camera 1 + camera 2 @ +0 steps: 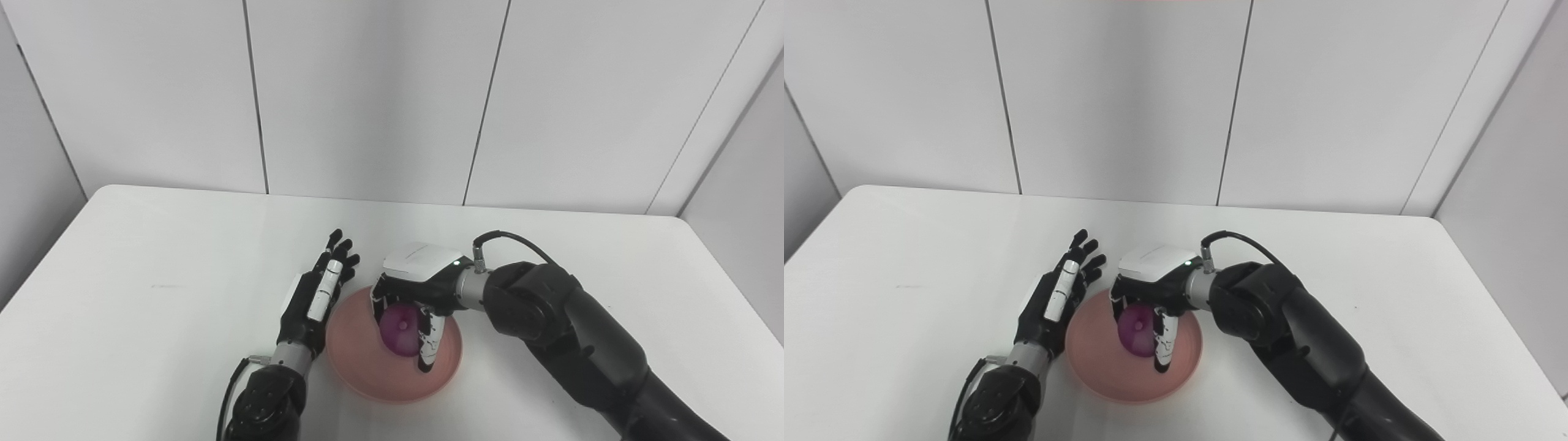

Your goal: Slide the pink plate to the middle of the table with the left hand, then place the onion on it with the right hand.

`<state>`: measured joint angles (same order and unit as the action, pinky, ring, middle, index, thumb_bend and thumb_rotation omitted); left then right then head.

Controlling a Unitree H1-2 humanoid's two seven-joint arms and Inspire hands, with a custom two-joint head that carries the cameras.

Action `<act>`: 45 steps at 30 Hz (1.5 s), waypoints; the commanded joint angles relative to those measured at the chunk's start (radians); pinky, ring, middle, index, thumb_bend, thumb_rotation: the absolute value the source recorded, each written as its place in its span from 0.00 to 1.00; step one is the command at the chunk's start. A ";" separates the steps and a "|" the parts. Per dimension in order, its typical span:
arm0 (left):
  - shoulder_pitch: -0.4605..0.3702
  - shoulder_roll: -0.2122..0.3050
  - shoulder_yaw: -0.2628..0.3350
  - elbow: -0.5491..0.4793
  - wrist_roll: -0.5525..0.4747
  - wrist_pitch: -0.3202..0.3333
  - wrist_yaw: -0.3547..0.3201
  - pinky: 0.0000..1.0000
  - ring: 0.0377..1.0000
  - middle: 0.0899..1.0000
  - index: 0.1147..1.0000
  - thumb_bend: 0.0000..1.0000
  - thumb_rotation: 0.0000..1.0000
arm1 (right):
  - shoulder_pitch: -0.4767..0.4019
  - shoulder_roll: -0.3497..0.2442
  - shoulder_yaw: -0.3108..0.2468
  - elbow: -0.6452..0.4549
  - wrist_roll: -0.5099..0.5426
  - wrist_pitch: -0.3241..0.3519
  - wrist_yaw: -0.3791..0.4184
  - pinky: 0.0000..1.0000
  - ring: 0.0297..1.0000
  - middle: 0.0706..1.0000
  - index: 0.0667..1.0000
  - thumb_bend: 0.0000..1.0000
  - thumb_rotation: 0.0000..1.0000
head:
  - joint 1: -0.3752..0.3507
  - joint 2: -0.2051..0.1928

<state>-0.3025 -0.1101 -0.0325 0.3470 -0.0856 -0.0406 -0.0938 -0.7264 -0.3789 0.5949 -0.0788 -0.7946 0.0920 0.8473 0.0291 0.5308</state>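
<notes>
On the white table (153, 245), near its front-centre, the pink plate (361, 361) is seen lying flat, with its near rim close to the table's front edge. Over the plate's inner surface the right hand (410, 300) is positioned, its white-backed palm turned downward and its arm reaching in from the lower right. The purple onion (398, 331) is enclosed by this hand: the fingers (429, 346) are curled down around the onion's left and back sides, and the onion's cut-looking round face is turned toward the camera. The onion is located above the plate's middle; whether its underside is touching the plate or is held just clear of it cannot be determined, since the contact is hidden by the fingers. The left hand (315, 294) is observed just beside the plate's left rim, standing on edge with its fingers extended, spread slightly and pointing away toward the back wall (367, 92). Nothing is held in it. Whether its edge is touching the plate's rim cannot be told from either view. A black cable (514, 239) is noted looping out from the right wrist. The white panelled wall is seen behind the table's far edge.
</notes>
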 commanded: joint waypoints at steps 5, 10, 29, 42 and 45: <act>0.077 -0.013 -0.006 0.086 -0.001 0.037 0.003 0.94 0.92 0.97 1.00 0.65 0.86 | -0.036 0.015 -0.015 -0.005 -0.004 -0.061 -0.051 0.43 0.50 0.44 0.47 0.53 0.00 | 0.000 0.002; 0.077 -0.012 -0.007 0.090 0.005 0.034 0.007 0.93 0.91 0.96 0.99 0.66 0.86 | -0.033 0.022 -0.013 0.001 -0.004 -0.062 -0.058 0.44 0.51 0.44 0.47 0.53 0.00 | -0.008 0.003; 0.080 -0.014 -0.006 0.082 0.003 0.047 0.010 0.92 0.91 0.96 0.99 0.67 0.86 | -0.024 0.034 0.000 0.010 -0.034 -0.064 -0.067 0.46 0.55 0.58 0.46 0.52 0.11 | -0.008 0.007; 0.081 -0.014 -0.006 0.070 0.000 0.059 0.010 0.92 0.91 0.95 0.99 0.67 0.85 | -0.044 0.010 0.001 -0.004 -0.005 -0.069 -0.014 0.70 0.79 0.80 0.73 1.00 0.41 | -0.015 0.006; 0.080 -0.015 -0.003 0.070 -0.004 0.060 0.009 0.92 0.91 0.96 0.99 0.67 0.86 | -0.050 0.009 0.000 -0.007 0.000 -0.067 -0.001 0.75 0.82 0.81 0.74 1.00 0.40 | -0.017 0.005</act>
<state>-0.3028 -0.1176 -0.0346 0.3520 -0.0846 -0.0445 -0.0908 -0.7183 -0.3643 0.6082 -0.0544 -0.8018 0.0634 0.8508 0.0108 0.5354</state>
